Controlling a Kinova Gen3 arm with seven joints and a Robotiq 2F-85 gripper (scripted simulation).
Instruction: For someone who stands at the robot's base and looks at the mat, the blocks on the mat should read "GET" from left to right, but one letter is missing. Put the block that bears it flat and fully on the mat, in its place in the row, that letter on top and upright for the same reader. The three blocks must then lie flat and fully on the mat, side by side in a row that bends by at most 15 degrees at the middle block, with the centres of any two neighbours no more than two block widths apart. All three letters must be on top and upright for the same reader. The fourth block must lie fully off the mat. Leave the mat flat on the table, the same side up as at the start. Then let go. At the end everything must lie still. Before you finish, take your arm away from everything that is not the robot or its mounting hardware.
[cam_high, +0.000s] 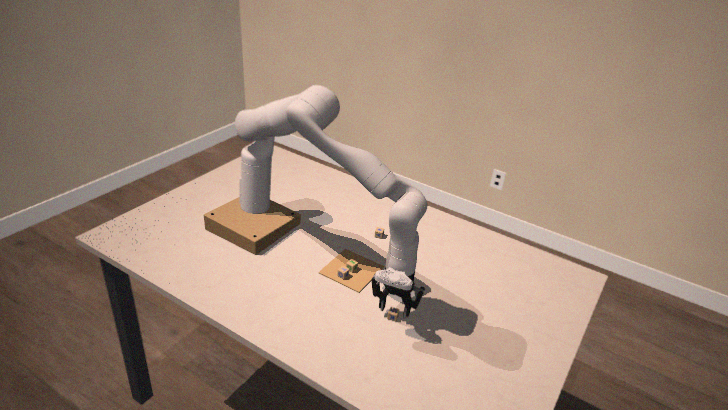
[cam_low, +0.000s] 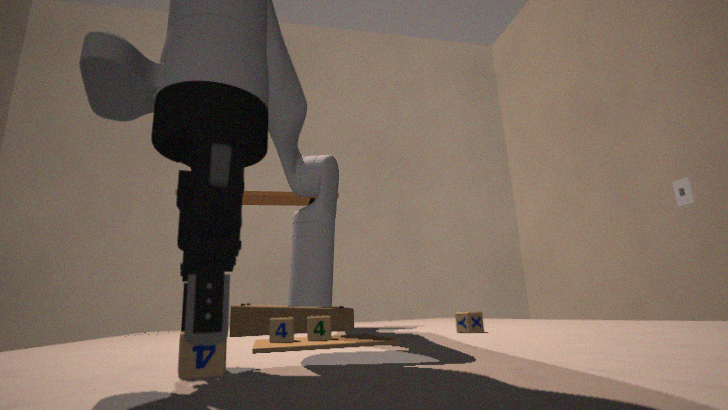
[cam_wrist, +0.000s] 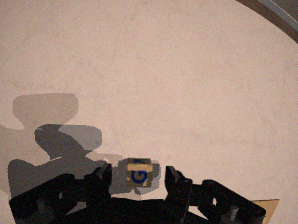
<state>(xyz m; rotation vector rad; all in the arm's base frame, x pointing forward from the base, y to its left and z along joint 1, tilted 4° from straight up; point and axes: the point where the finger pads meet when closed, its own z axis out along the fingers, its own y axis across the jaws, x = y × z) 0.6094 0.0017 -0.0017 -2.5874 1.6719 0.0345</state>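
A wooden block (cam_high: 392, 314) (cam_low: 202, 357) (cam_wrist: 139, 175) with a blue G on top rests on the table, off the mat. My gripper (cam_high: 393, 308) (cam_low: 205, 337) (cam_wrist: 138, 173) is lowered around it, with one finger on each side. The fingers are open and not pressing on the block. The tan mat (cam_high: 364, 280) (cam_low: 305, 345) lies a short way toward the robot's base and bears two blocks (cam_high: 352, 264) (cam_high: 343, 272). In the exterior view these show a blue 4 (cam_low: 281, 329) and a green 4 (cam_low: 318, 328) on their sides. Their top letters are too small to read.
A fourth block (cam_high: 380, 232) (cam_low: 469, 321) lies off the mat, farther back on the table. The robot's wooden base plate (cam_high: 249, 226) (cam_low: 254, 318) stands behind the mat. A corner of the mat (cam_wrist: 269, 216) shows at the lower right of the wrist view.
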